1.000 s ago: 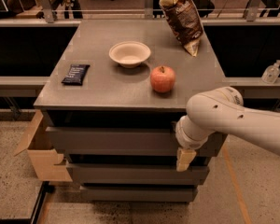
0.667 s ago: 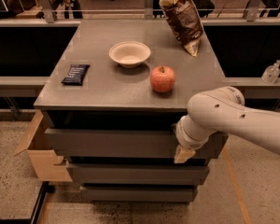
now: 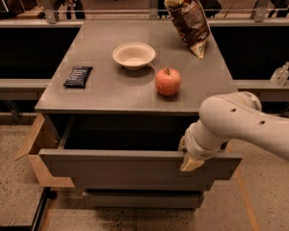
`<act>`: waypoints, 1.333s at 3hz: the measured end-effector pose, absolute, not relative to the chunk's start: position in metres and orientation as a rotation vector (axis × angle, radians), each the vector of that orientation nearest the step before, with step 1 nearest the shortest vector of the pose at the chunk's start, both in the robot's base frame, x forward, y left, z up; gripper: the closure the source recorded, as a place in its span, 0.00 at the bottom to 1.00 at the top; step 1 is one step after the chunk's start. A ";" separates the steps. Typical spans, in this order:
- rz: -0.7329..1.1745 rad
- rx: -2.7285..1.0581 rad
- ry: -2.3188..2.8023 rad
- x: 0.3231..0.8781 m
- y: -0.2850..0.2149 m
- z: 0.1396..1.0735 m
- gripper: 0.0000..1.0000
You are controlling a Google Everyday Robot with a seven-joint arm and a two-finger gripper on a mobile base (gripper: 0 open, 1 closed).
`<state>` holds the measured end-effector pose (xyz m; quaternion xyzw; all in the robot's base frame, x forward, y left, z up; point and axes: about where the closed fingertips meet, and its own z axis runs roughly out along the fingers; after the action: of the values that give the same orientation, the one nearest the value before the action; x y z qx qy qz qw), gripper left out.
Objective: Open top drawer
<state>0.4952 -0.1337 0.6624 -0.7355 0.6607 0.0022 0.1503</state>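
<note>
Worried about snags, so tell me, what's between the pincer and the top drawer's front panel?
Nothing. In the camera view, the pincer meets the upper edge of the top drawer front, near its right end, with no object between them.

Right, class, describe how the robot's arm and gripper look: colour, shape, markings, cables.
The arm is a thick, smooth off-white tube with rounded joints and a few small dark holes in its shell; no cables or lettering show. It narrows to a ribbed wrist. The gripper, a tan wedge-shaped piece, sits at the upper edge of the drawer front.
</note>
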 end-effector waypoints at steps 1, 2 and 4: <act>0.030 -2.124 1.888 0.484 -0.134 0.666 1.00; 0.030 -2.124 1.888 0.484 -0.134 0.666 1.00; 0.103 -2.123 1.887 0.455 -0.137 0.669 1.00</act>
<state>0.4553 -0.1366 0.6688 -0.7386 0.6564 0.0358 0.1492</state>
